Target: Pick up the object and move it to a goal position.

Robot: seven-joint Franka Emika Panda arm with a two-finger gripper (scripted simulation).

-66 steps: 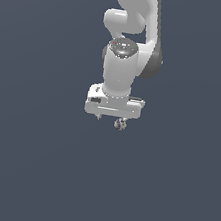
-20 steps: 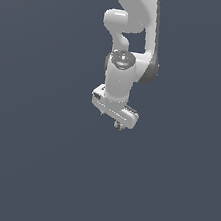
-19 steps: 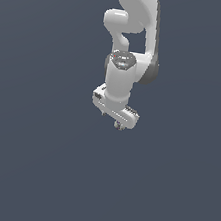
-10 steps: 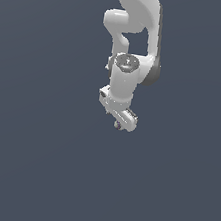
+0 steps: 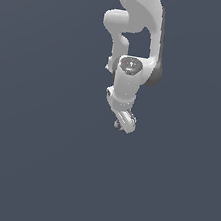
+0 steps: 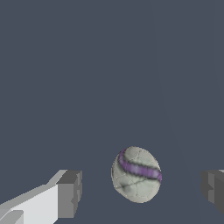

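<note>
Everything sits against a flat slate-blue ground (image 5: 33, 161), plain from edge to edge, with no seam or shadow to mark where a floor would begin. From the exterior view the white Panda arm (image 5: 142, 16) comes down from the upper edge, bends at a rounded joint, and ends in a wrist with a grey round cap (image 5: 131, 64) facing the camera. Below that the gripper (image 5: 122, 124) is turned nearly edge-on, so from here its opening cannot be read.

The wrist view settles it. Two dark grey finger pads (image 6: 70, 193) stand far apart, one at each side of the frame, the second pad (image 6: 213, 190) only partly in view. The jaws are spread wide, and neither pad touches anything.

The object (image 6: 136, 174) lies in the gap between them: a small lumpy egg-shaped thing, pale grey-tan with fine dark cracks and a curved purple band across its upper part (tilted a little, long axis not quite upright). It sits clear of both pads, with open background on either side. In the exterior view only a tiny speck of the object (image 5: 116, 125) peeps out just beside the gripper's tip, on the exterior view's left of it.
</note>
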